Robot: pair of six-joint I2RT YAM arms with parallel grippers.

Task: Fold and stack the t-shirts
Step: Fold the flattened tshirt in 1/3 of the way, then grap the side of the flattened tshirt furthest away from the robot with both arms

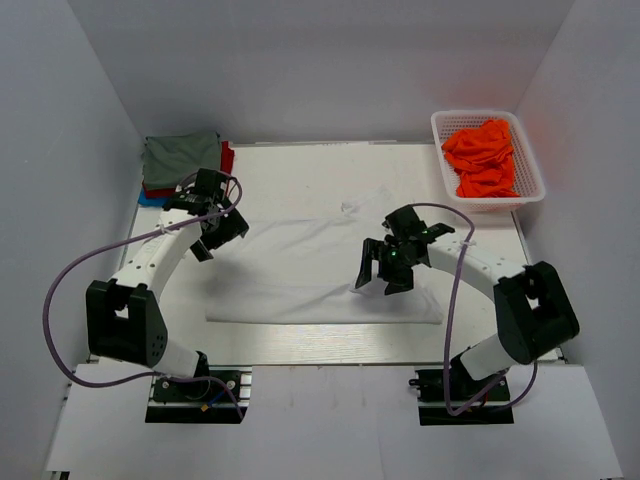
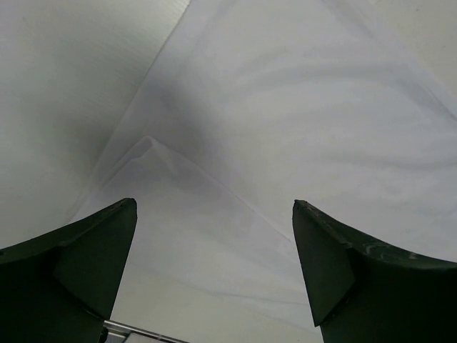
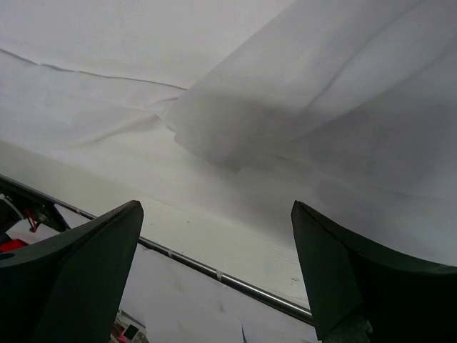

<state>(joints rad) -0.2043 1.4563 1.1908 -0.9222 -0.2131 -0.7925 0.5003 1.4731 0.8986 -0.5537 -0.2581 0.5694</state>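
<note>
A white t-shirt (image 1: 300,270) lies partly folded across the middle of the table; it also fills the left wrist view (image 2: 300,107) and the right wrist view (image 3: 321,107). My left gripper (image 1: 222,232) is open and empty above its left edge. My right gripper (image 1: 384,274) is open and empty above its right part, where a folded layer lies. A stack of folded shirts, olive-grey (image 1: 180,155) on top with red (image 1: 228,158) and blue (image 1: 148,199) edges below, sits at the back left. Orange t-shirts (image 1: 484,156) lie crumpled in a basket.
A white plastic lattice basket (image 1: 531,160) stands at the back right. White walls enclose the table on three sides. The table's metal front edge (image 3: 235,282) shows in the right wrist view.
</note>
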